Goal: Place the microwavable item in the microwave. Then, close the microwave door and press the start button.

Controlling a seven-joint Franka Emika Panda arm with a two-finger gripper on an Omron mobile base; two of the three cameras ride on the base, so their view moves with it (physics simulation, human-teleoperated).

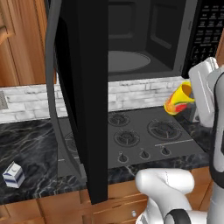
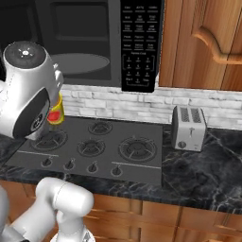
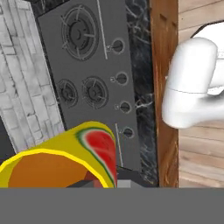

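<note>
The microwavable item [image 1: 178,100], a small yellow cup with a red and green picture, hangs tilted in the air above the right side of the cooktop. My gripper [image 1: 189,97] is shut on it, and the white hand covers its right side. In the hand view the cup [image 3: 61,162] lies close at the bottom and my fingertips show at its wall. In the right base view the cup [image 2: 56,113] peeks out from behind my arm. The microwave [image 1: 144,43] stands open above and to the left of the cup, its turntable [image 1: 127,61] bare. The microwave door [image 1: 83,96] is swung wide out to the left.
The open door juts far over the counter's front edge. The keypad [image 2: 138,45] sits at the microwave's right. A gas cooktop [image 2: 101,147] lies below. A silver toaster [image 2: 189,127] stands right of it, and a milk carton [image 1: 13,175] sits at the counter's left.
</note>
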